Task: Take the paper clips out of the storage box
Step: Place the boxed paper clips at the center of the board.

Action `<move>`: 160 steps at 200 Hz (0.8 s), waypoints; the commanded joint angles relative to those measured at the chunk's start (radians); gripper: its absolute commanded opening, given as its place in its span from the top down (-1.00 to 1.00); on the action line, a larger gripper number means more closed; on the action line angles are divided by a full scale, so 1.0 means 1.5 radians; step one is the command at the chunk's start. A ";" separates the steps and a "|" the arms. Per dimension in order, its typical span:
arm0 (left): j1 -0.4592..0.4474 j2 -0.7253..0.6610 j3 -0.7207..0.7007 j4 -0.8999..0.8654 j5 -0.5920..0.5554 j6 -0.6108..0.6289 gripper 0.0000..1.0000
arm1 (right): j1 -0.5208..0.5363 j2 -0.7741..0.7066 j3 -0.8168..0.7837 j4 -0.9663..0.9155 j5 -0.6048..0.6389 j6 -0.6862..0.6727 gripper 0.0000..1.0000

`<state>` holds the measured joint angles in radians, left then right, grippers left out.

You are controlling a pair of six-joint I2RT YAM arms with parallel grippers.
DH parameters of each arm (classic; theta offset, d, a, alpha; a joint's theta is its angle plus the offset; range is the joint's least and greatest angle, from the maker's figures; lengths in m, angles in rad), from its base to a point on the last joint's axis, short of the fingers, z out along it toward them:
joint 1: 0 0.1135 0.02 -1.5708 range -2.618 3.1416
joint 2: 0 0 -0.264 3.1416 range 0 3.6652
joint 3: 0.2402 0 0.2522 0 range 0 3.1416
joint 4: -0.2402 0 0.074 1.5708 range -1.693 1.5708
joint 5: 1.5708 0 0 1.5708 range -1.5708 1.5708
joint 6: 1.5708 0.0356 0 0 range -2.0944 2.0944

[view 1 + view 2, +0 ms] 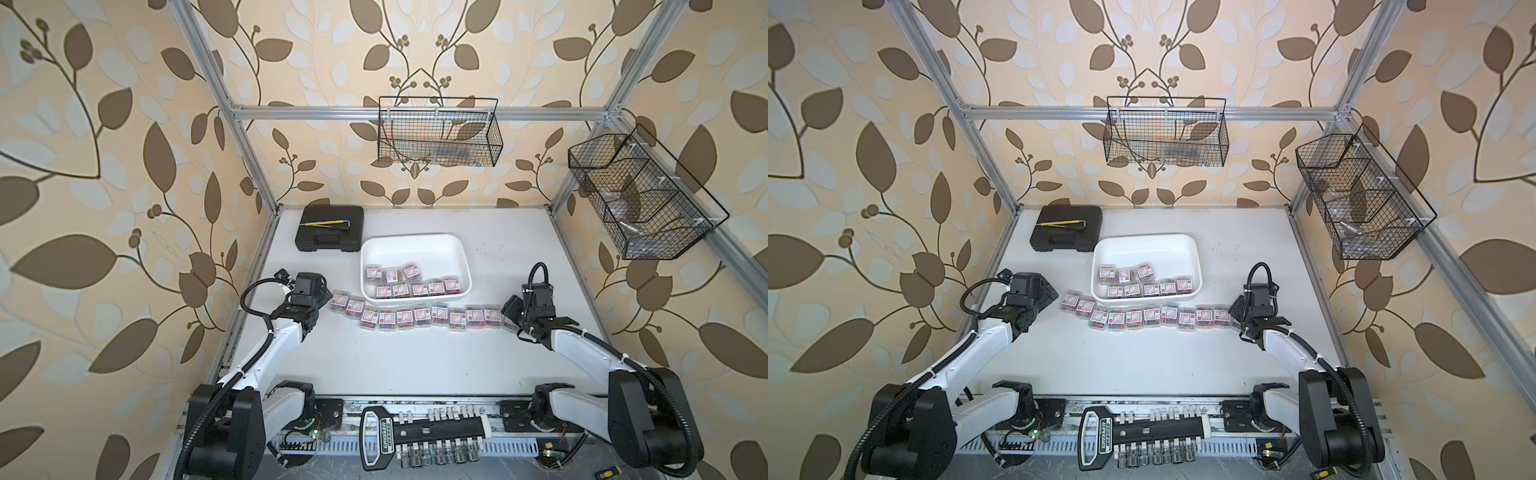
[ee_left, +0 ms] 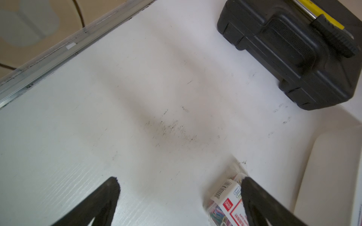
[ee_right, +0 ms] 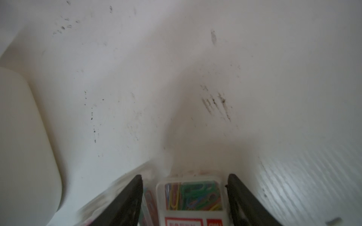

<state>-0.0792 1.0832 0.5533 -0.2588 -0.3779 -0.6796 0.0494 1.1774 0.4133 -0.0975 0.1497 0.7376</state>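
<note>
The bench (image 1: 415, 357) carried a row of clip boxes (image 1: 424, 318); the tray (image 1: 415, 254) held eight more. The right fingers (image 3: 125, 199) stood open astride the end box (image 3: 190, 195), and a skewed lift could drag it. The left fingers (image 2: 105, 195), wide open, might nudge the opposite end box (image 2: 225, 199).

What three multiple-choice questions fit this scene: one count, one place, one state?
1. Small clear plastic boxes of multicoloured paper clips inside the shallow white plastic storage tray: A two, B eight, C fifteen.
2. The yellow-handled tool lies: A in that tray, B on the black hard plastic case, C in a wire basket.
3. The left end effector is: A wide open, B shut on a box, C shut on the tool.
Answers: B, three behind five; B, it rests across the lid; A, its jaws stand far apart.
</note>
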 commanded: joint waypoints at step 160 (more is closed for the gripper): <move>-0.004 -0.028 -0.013 0.015 -0.016 0.000 -0.98 | -0.052 -0.110 -0.030 0.013 -0.041 -0.013 -0.40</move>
<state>-0.0792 1.0786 0.5503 -0.2577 -0.3775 -0.6796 0.0128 1.0466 0.4080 -0.0368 0.0868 0.7204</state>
